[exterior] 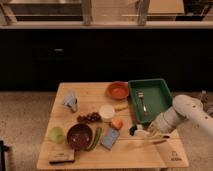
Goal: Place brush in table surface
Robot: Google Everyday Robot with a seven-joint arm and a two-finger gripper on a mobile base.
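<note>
The brush (134,131) lies low at the front right of the table surface (135,157), with its dark head to the left, its white neck beside it and its thin pale handle (156,141) running right. My gripper (151,132) is at the end of the white arm (186,113) that comes in from the right. It is right over the brush's neck and handle. It does not hold the brush.
A green tray (161,89) with a fork (142,100) stands at the back right. An orange bowl (117,90), a white cup (106,112), grapes (89,118), a dark bowl (79,135), a green apple (56,134) and a blue sponge (111,138) are spread over the left and middle.
</note>
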